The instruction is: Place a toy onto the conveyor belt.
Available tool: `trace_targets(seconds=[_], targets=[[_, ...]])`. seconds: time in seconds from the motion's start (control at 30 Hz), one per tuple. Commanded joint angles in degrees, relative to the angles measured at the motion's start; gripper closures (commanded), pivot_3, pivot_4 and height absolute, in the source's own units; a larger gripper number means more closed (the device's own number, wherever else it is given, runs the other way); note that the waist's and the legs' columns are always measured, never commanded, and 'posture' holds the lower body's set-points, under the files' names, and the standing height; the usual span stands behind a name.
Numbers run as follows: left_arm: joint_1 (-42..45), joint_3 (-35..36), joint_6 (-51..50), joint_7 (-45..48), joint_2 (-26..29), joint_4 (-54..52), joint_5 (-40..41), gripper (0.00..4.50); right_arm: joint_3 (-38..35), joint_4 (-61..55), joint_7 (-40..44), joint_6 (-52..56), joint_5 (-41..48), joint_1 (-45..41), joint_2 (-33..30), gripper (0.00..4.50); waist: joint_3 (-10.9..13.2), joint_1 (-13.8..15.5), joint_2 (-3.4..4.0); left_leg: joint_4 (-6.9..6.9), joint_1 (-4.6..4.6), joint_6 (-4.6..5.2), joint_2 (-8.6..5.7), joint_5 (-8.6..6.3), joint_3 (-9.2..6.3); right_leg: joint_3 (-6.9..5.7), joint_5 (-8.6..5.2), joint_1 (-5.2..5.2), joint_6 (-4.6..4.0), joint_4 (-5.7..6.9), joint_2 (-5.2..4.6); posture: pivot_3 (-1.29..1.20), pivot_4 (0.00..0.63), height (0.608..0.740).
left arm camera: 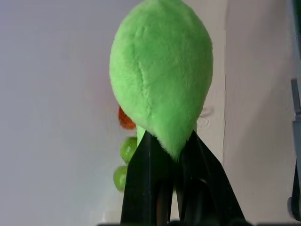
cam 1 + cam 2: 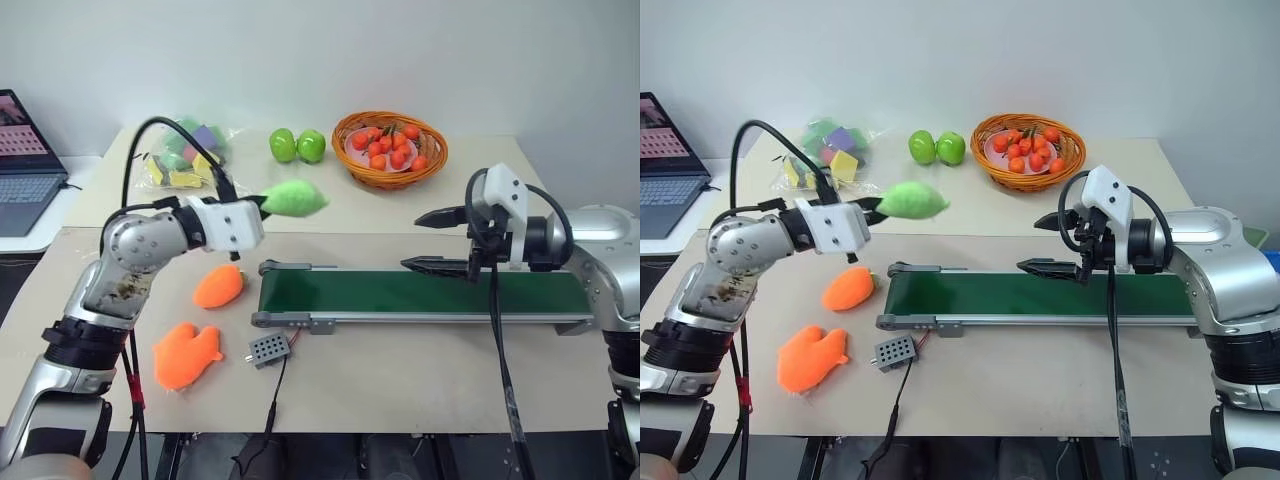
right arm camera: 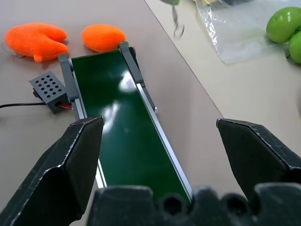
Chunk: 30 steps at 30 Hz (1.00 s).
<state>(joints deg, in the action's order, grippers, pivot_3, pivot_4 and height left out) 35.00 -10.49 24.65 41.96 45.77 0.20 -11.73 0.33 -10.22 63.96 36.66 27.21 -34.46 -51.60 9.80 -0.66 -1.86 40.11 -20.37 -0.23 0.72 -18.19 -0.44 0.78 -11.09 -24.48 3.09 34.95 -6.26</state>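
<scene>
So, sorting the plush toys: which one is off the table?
The lime-green toy, held up by the left gripper; both orange plush toys lie on the table.

No words, numbers or signs can be read on anything here. The laptop [image 2: 28,165] screen at the side glows with a picture, but it is too small to make out any letters.

left gripper [image 2: 875,206] clamps lime-green toy [image 2: 910,200], raised beyond conveyor belt's [image 2: 1040,294] left end | right gripper [image 2: 1048,245] spread wide above belt's middle | two orange plush toys [image 2: 812,357] left of belt
</scene>
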Motion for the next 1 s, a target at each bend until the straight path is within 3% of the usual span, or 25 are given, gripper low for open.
trace_targets(seconds=[0.03,0.17,0.37,0.7,0.8,0.9,1.0], targets=[[-1.23,-1.76,12.55,-6.59,0.46,1.82,-10.2,4.42,-2.69,-1.35,-0.15,-0.84,0.53,-0.05,-0.89,0.0,0.0,-0.04,0.0,0.0,0.01,0.01,0.0,-0.01,0.0,0.0,0.0,0.0,0.0,-0.01,0.0,0.0,0.15,0.738],[-2.63,-1.62,15.52,-14.32,-2.04,3.99,-17.49,4.42,-3.12,-1.98,-0.71,-0.62,0.55,0.58,-0.86,0.0,0.01,0.09,0.01,0.04,-0.01,0.02,0.01,-0.01,0.01,-0.02,0.0,0.0,0.0,0.02,0.0,0.0,0.15,0.738],[-4.97,-3.55,20.24,-18.31,-1.74,8.81,-23.2,4.42,-4.13,-3.13,-1.72,0.01,0.9,1.3,-1.17,0.0,0.01,0.05,0.02,0.06,-0.01,0.05,0.01,-0.02,0.0,-0.03,0.0,0.01,0.02,0.02,0.0,0.0,0.15,0.738],[-6.64,-6.91,26.07,-17.47,-0.65,12.7,-22.95,4.42,-5.29,-4.35,-2.71,0.24,1.28,2.66,-1.94,0.0,0.01,0.07,0.02,0.06,-0.01,0.05,0.02,-0.03,0.0,-0.04,0.01,0.01,0.02,0.03,0.0,0.0,0.15,0.738],[-5.2,-7.38,26.38,-16.72,-0.37,16.07,-22.28,3.58,-5.63,-4.78,-3.18,0.66,1.5,2.94,-2.01,0.0,0.01,0.0,0.02,0.06,0.05,0.05,0.02,-0.03,0.01,-0.04,0.01,0.05,0.02,0.05,0.0,0.0,0.15,0.738],[-3.36,-7.18,26.3,-17.3,0.12,19.17,-23.79,2.35,-5.88,-5.22,-3.36,0.84,1.76,3.29,-2.23,0.0,0.01,0.02,0.02,0.07,0.07,0.05,0.02,-0.02,0.01,-0.04,0.01,0.06,0.02,0.07,0.0,0.0,0.15,0.738],[-1.43,-7.14,26.65,-17.5,0.69,21.43,-24.33,1.45,-5.84,-5.08,-3.4,0.68,1.67,3.38,-2.34,0.0,0.01,0.02,0.02,0.08,0.06,0.05,0.03,-0.02,0.0,-0.05,0.01,0.07,0.02,0.06,0.0,0.0,0.15,0.738]])
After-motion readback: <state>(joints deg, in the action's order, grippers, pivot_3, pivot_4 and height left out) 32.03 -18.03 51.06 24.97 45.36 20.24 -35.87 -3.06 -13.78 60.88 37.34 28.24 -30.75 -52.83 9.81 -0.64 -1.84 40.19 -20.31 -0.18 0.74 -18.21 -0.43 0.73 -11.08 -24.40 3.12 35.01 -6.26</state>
